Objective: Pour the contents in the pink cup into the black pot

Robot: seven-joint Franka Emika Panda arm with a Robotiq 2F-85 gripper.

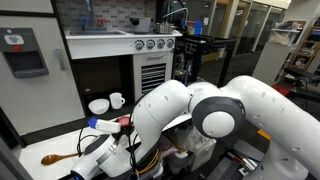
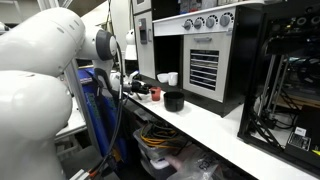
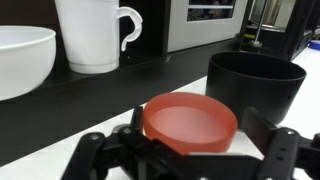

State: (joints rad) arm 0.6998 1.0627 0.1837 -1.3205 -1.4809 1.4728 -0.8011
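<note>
At the gripper (image 3: 192, 148): set around the pink cup (image 3: 190, 120), one jaw close to each side of its wall; merely bracketing, not clamped, the jaws being fully open. Upright, mouth toward the wrist camera, inside a flat pink with no contents to make out. Just beyond and to the right in the wrist view, the black pot (image 3: 255, 85), open-topped, near the cup but apart from it; seen also in an exterior view as cup (image 2: 155, 94) and pot (image 2: 174, 100) side by side on the white counter (image 2: 230, 125). Further back, a white mug (image 3: 95, 35) with handle and a white bowl (image 3: 20, 55), both well clear and no part of the job.

Judged to be the grasp stage; nothing tipped, so pouring not yet begun. Next calls for a sure grip, a lift clear of the counter, a short carry toward the pot's rim, then a slow wrist roll with the lip over the pot's mouth; worth avoiding a knock against the pot's wall.
</note>
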